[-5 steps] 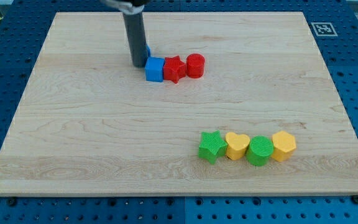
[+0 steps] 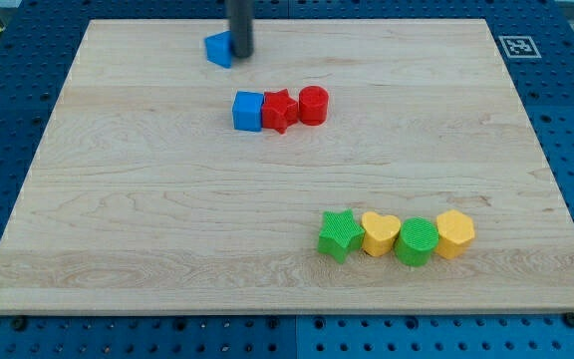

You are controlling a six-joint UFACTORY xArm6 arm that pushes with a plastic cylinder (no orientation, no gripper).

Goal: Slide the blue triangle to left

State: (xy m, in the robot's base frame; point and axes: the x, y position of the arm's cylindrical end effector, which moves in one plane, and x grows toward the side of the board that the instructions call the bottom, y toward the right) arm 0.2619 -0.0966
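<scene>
The blue triangle [image 2: 218, 48] lies near the view's top edge of the wooden board [image 2: 118, 219], left of centre. My tip [image 2: 241, 55] rests right against the triangle's right side; the dark rod rises out of the view's top. A blue cube [image 2: 247, 110] sits below them, apart from the tip.
A red star [image 2: 279, 110] and a red cylinder [image 2: 313, 105] stand in a row to the right of the blue cube. At the view's lower right stand a green star [image 2: 340, 234], yellow heart [image 2: 381, 234], green cylinder [image 2: 417, 241] and yellow hexagon [image 2: 455, 233].
My tip has moved from beside the blue cube toward the view's top and slightly right. The blue triangle, mostly hidden behind the rod before, now shows to the tip's left, nearer the top edge.
</scene>
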